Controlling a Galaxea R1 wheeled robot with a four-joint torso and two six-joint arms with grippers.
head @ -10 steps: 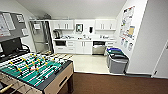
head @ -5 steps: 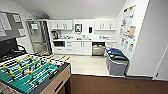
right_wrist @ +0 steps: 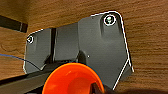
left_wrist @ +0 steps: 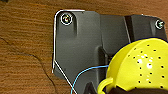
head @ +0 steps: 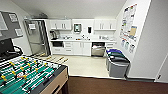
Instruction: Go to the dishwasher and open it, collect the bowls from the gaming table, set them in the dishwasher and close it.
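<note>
Bowls are being carried to the open dishwasher (head: 98, 50); yellow bowl (left_wrist: 140, 66) and orange bowl (right_wrist: 72, 78) appear held, jaws' opening cannot be told; approach is required.

On your left wrist, a wide dark grey plate with rounded corners (left_wrist: 82, 47) carries pale-ringed round fittings (left_wrist: 66, 18) at its corners, a light line along its edge, and a thin blue cable (left_wrist: 87, 72) curving across it. On your right wrist sits a matching dark grey plate (right_wrist: 100, 47), white-outlined, with a green-centred round fitting (right_wrist: 109, 20) and a thin blue wire (right_wrist: 15, 58) beside it.
</note>
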